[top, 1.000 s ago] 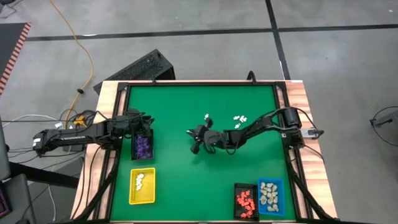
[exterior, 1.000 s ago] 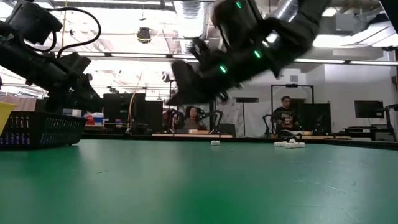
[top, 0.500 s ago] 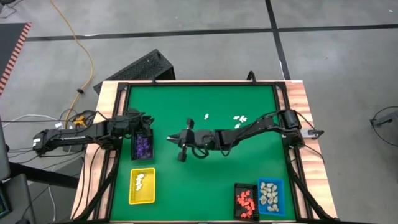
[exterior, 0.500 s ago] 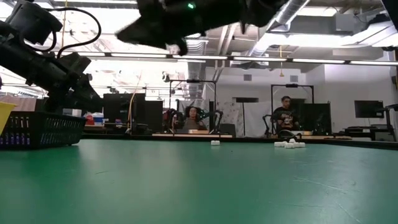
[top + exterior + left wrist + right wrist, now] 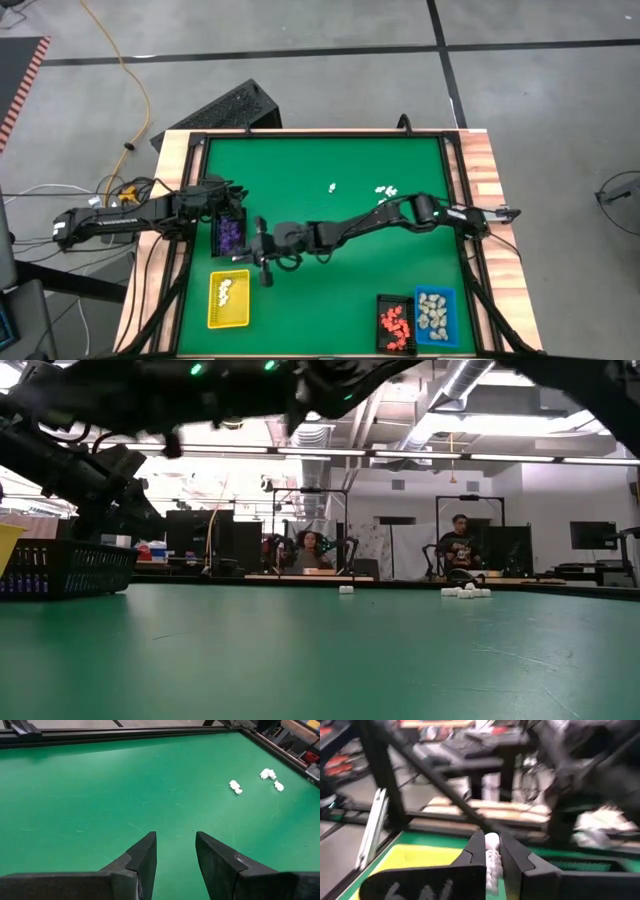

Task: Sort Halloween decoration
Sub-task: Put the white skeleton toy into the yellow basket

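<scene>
My right gripper reaches across the table to its left side and is shut on a small white figurine. It hangs near the yellow tray, which holds white figurines, and the black tray of purple ones. A few white figurines lie loose on the green mat toward the far side, also seen in the left wrist view. My left gripper waits open at the left edge by the black tray, with nothing between its fingers. My right gripper pinches the white figurine between its two fingers. The fingers lie about level and point toward the table's left edge. The figurine is lifted clear of the mat, with the yellow tray showing beyond it.
At the near right stand a black tray of red figurines and a blue tray of cream ones. A black frame rims the mat. People sit at desks in the room behind.
My right gripper has swung from the middle of the table toward its left edge and the yellow tray. It has risen well clear of the mat and tipped up to about level, with the arm stretching out.
</scene>
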`<state>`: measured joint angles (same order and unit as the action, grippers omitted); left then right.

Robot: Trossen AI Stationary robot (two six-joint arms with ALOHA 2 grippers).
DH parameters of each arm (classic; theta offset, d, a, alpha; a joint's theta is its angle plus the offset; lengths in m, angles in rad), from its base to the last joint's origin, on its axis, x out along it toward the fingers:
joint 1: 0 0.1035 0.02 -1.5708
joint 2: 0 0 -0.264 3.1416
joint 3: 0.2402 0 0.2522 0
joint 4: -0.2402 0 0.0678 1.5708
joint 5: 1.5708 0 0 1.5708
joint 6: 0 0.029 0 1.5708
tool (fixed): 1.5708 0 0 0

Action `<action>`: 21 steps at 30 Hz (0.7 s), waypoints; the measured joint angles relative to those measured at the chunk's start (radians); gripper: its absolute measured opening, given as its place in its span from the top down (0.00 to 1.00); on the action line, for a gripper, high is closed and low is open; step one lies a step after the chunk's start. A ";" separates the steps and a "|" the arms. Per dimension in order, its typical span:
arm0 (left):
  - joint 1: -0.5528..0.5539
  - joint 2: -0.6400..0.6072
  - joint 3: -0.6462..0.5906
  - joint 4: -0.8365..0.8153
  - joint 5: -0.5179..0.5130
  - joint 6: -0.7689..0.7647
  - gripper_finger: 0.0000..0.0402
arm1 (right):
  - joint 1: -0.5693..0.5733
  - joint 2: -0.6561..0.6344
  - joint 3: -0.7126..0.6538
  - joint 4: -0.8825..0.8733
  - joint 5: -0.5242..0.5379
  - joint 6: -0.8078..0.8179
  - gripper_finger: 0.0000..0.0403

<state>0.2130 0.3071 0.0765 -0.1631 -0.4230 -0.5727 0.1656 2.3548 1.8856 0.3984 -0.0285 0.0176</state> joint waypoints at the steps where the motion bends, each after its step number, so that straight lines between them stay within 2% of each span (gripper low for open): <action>1: 0.000 0.000 0.000 0.000 0.000 0.000 0.69 | 0.000 0.031 0.041 -0.027 -0.023 0.004 0.90; 8: 0.000 0.000 0.000 -0.002 0.012 0.000 0.69 | 0.011 0.168 0.270 -0.182 -0.129 0.001 0.90; 15: 0.000 0.000 0.000 -0.002 0.016 0.000 0.69 | 0.014 0.188 0.298 -0.202 -0.174 -0.038 0.85; 21: 0.000 0.000 0.000 -0.002 0.016 0.000 0.69 | 0.014 0.188 0.299 -0.210 -0.235 -0.052 0.72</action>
<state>0.2127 0.3073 0.0769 -0.1654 -0.4068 -0.5724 0.1791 2.5423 2.1841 0.1879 -0.2638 -0.0345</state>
